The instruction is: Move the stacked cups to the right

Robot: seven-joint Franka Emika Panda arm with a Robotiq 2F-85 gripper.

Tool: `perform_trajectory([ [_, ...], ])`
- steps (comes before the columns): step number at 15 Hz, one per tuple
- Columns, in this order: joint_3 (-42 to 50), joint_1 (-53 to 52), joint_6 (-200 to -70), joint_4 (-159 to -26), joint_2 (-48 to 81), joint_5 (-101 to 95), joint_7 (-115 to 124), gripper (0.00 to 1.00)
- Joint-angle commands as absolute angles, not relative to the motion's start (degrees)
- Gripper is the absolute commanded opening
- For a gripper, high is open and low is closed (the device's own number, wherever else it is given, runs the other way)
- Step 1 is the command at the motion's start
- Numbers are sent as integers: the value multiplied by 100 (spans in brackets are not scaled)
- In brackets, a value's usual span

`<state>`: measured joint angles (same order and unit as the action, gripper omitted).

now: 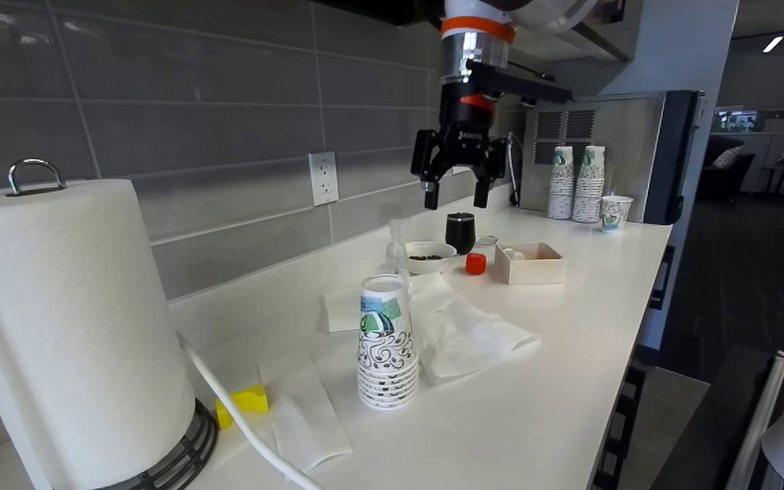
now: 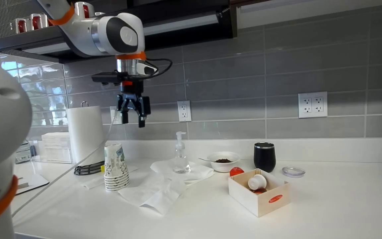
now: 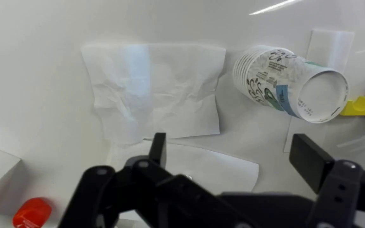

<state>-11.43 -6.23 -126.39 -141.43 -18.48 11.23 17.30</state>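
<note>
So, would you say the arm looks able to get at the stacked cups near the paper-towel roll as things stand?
Probably yes: the open tool hangs above the counter, and nothing visible blocks the way to the stacked cups. The white cord nearby may call for some care.

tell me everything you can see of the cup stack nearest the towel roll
The cup stack is white, paper-looking cups nested upside down, their rims ringing the bottom. The wrist view shows the closed base on top, with small dark lettering. Dark leafy scrolls and green and blue patches decorate the sides. It stands upright on the counter, between the towel roll and a crumpled sheet, and appears to touch only the counter.
</note>
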Motion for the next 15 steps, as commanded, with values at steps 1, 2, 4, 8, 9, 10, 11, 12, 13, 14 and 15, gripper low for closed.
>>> perform_trajectory([
  [1, -1185, -906, -13294, -13905, -1196, 1334, 1441, 100],
  [2, -1214, -992, -13383, -13823, -1029, 1363, 1372, 100],
  [4, -1287, -1130, -13503, -13684, -767, 1324, 1297, 100],
  [8, -1476, -1387, -13573, -13409, -396, 1224, 1157, 100],
  [9, -1525, -1436, -13554, -13347, -324, 1180, 1164, 100],
  [10, -1561, -1482, -13532, -13306, -266, 1197, 1107, 100],
  [11, -1609, -1524, -13514, -13282, -221, 1140, 1164, 100],
  [12, -1641, -1552, -13509, -13280, -184, 1082, 1212, 100],
  [13, -1674, -1573, -13478, -13291, -162, 986, 1357, 100],
  [14, -1693, -1584, -13477, -13311, -129, 882, 1482, 100],
  [15, -1705, -1596, -13508, -13344, -112, 826, 1541, 100],
])
